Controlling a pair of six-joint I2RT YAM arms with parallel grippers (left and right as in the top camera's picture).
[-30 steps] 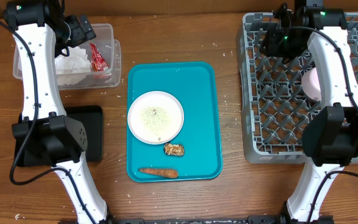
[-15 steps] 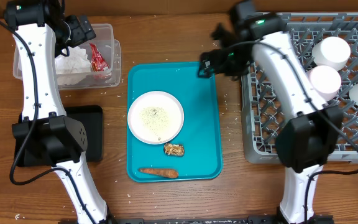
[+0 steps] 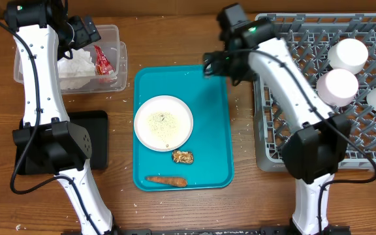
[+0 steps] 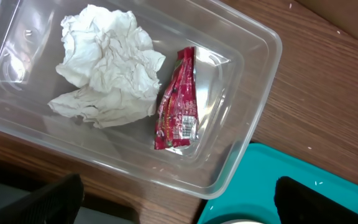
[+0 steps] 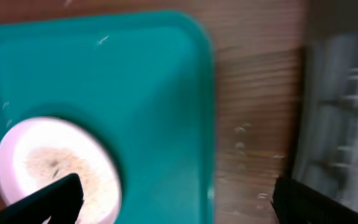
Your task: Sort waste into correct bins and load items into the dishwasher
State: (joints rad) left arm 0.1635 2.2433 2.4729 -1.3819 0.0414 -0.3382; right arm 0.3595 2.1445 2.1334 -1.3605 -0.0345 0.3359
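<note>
Rack [image 3: 371, 137]: right of frame. Tray [image 3: 211, 130]: centre. Bin [image 3: 119, 59]: upper left, with the left gripper [image 3: 83, 31] above it, fingers wide and empty. Plate [image 3: 163, 123]: on the tray's left half; round, so I had no long axis to match. I logged it down and left of the right gripper [image 3: 213, 66], the nearer one, which hung wide and empty over the tray's upper right corner. Carrot [image 3: 166, 181] and scrap [image 3: 183, 156]: below the plate.
</note>
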